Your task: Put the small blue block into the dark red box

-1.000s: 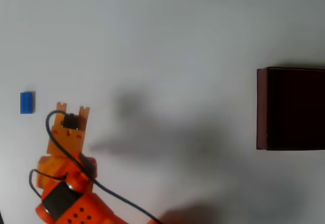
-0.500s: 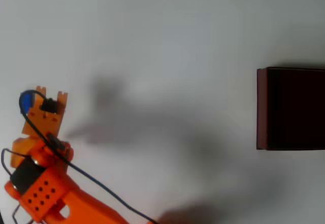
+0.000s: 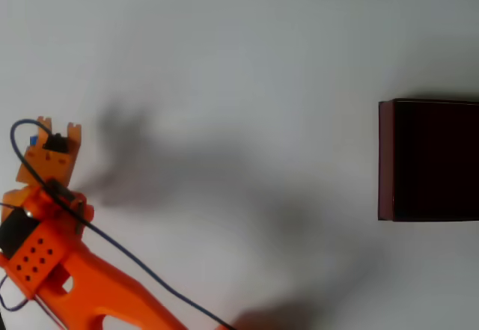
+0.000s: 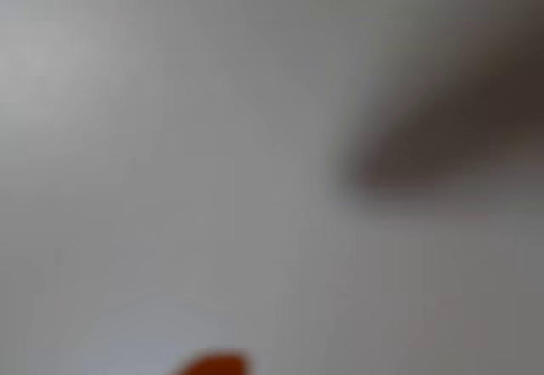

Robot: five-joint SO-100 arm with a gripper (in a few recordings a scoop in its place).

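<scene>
An orange robot arm reaches to the left edge of a white table (image 3: pixel 239 46) in the overhead view, its gripper (image 3: pixel 54 129) poised directly over the small blue block (image 3: pixel 31 141), of which only a sliver of blue shows beside the fingers. Whether the gripper is spread or closed on the block cannot be told from above, and the blurred wrist view offers only a trace of blue in its upper left corner. The dark red box (image 3: pixel 385 158) sits well apart at the right edge, nothing visible in its dark interior. By appearances the pick-up is not yet secured; lifting, carrying and dropping remain. No brand, label or legible writing appears.
</scene>
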